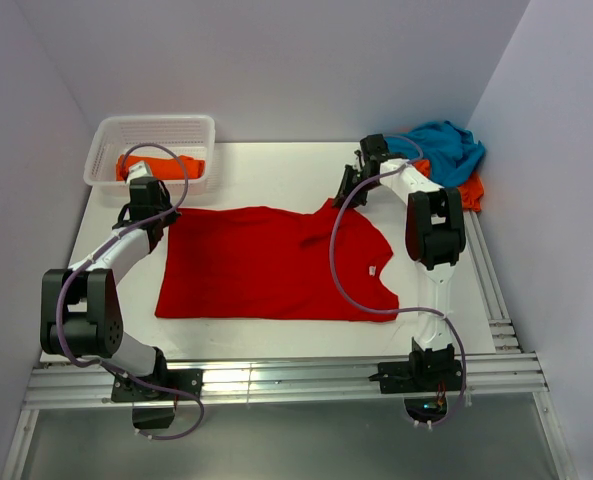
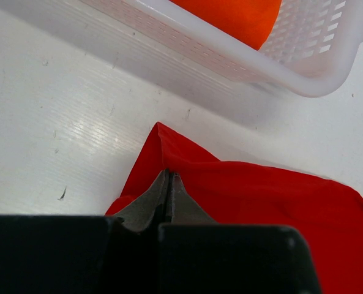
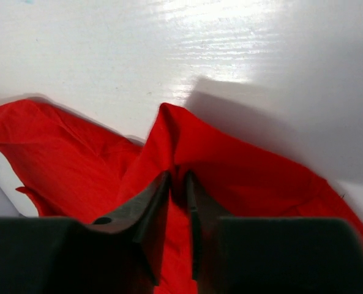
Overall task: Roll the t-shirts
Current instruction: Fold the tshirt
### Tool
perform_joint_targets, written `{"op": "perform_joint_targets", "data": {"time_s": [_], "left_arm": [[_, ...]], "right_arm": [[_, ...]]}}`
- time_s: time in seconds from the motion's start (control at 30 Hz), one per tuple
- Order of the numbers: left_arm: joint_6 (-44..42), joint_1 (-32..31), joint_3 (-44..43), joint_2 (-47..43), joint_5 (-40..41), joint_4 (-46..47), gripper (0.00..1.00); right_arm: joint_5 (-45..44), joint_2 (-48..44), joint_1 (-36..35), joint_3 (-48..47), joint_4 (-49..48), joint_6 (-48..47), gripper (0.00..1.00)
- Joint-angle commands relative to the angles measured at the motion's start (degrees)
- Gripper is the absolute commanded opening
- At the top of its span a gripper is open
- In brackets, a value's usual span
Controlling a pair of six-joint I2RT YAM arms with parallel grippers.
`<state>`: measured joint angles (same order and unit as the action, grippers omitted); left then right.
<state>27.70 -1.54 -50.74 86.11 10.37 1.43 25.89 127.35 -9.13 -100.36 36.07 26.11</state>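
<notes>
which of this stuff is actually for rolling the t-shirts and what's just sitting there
For the job:
red t-shirt, spread flat
orange t-shirt, far left
teal t-shirt, far right
second orange t-shirt, partly under the teal one

Also for the job:
white basket, holding the far-left orange one

- One red t-shirt (image 1: 266, 265): plain, short-sleeved, spread mostly flat across the centre of the top view, collar toward the right. Its upper-right edge is drawn up into a creased peak.
- One orange t-shirt (image 1: 161, 166): bundled, upper left of frame.
- One teal blue t-shirt (image 1: 446, 148): crumpled, upper right.
- A second orange t-shirt (image 1: 471, 190): partly covered beneath the teal one.
</notes>
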Motion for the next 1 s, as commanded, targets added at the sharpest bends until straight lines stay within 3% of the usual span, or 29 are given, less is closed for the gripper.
{"op": "perform_joint_targets", "data": {"time_s": [0.0,0.2,0.33,0.53,0.6,0.7,0.8,0.97], "left_arm": [[-0.7,0.1,-2.5,-0.6,-0.2,0.9,0.00],[-0.7,0.1,-2.7,-0.6,-0.1,0.8,0.00],[-0.6,0.1,-2.6,-0.7,-0.2,0.8,0.00],[-0.6,0.1,-2.4,-0.9,-0.1,0.7,0.00],[-0.6,0.1,-2.3,-1.0,-0.1,0.6,0.00],[-0.6,0.1,-2.2,-1.1,-0.3,0.6,0.00],[-0.5,0.1,-2.1,-1.3,-0.1,0.7,0.00],[-0.6,0.1,-2.1,-1.4,-0.2,0.5,0.00]], "right_arm": [[-1.0,-2.5,0.0,-3.7,1.3,-0.8,0.27],[-0.6,-2.1,0.1,-4.2,1.6,-1.2,0.40],[0.2,-2.4,0.1,-3.4,1.0,-0.9,0.25],[1.6,-2.5,0.1,-2.3,0.5,-0.5,0.24],[2.2,-2.6,0.1,-1.8,0.4,-0.8,0.27],[2.9,-2.5,0.1,-1.4,0.9,-1.2,0.39],[2.9,-2.2,0.1,-0.8,1.3,-1.5,0.40],[3.4,-2.6,0.2,0.6,0.1,-0.5,0.25]]}}
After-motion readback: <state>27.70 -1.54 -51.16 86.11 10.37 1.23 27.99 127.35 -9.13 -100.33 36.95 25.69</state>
